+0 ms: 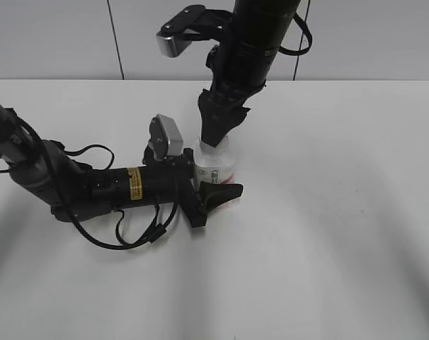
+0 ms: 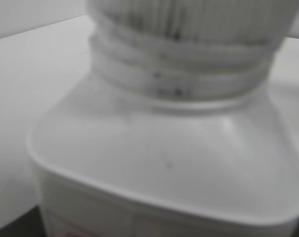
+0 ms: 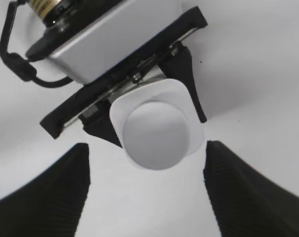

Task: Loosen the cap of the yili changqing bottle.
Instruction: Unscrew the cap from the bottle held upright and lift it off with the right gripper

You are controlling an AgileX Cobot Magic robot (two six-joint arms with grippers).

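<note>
My left claw grips the yili changqing bottle mid-tabletop; right claw open above the cap, loosening not begun.

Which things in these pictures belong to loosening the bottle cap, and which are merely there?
Belonging to the job:
cap
yili changqing bottle
left gripper, around the bottle's body
right gripper, open above the cap

Merely there:
white table
black cables
</note>
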